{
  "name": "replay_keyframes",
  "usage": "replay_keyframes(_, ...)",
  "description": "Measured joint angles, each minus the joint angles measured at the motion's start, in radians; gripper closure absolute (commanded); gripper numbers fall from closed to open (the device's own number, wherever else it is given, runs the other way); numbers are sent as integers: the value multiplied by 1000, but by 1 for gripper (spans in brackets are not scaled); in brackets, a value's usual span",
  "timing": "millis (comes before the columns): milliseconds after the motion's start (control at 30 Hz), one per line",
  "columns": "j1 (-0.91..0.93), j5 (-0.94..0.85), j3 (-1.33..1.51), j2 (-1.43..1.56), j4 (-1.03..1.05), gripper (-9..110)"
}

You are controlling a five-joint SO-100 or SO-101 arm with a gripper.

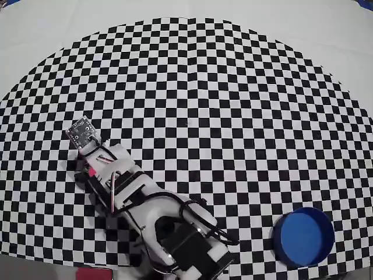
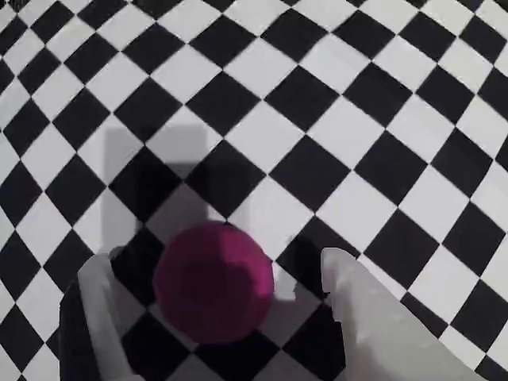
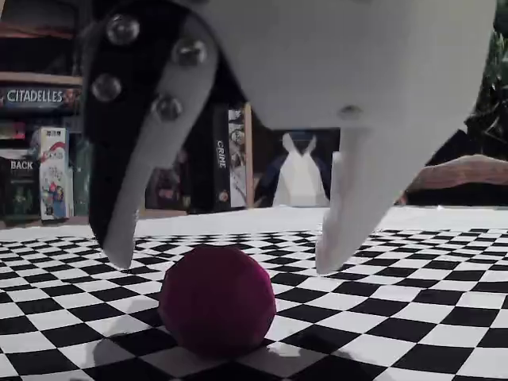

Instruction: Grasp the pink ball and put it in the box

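Tabletop [image 1: 192, 70] carries a black-and-white checkered mat, taken here as the landmark, in all three views.

Overhead view, left to right: the arm [image 1: 145, 204] lies across the lower left part of the mat, reaching up and left toward its left edge. A small grey circuit board [image 1: 80, 131] sits at the arm's far tip. The end effector itself is hidden below the arm's body in this view, and the pink ball shows, if at all, only as a small pink sliver by the wrist; that identification is uncertain. The box [image 1: 304, 236], round, shallow and bright blue, rests at the lower right edge of the mat, well apart from the arm.

Wrist view: the end effector [image 2: 214, 266] stands spread, one pale finger [image 2: 99, 317] to the left and the other to the right. The pink ball [image 2: 213, 282] rests on the mat between them, with a visible gap on each side.

Fixed view: the end effector [image 3: 222, 262] hangs over the mat with its fingertips apart, one tip to the left of the pink ball [image 3: 216, 300] and one to the right, both just below the ball's top. Neither tip touches it. The ball sits on the mat. Boxes and books [image 3: 36, 99] stand on shelves behind the mat, at the left.
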Motion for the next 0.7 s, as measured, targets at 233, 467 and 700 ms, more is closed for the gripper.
replay_keyframes(233, 0, 0, -35, -54, -8, 71)
replay_keyframes(467, 0, 0, -37, -55, -8, 71)
replay_keyframes(700, 0, 0, -38, -72, -8, 71)
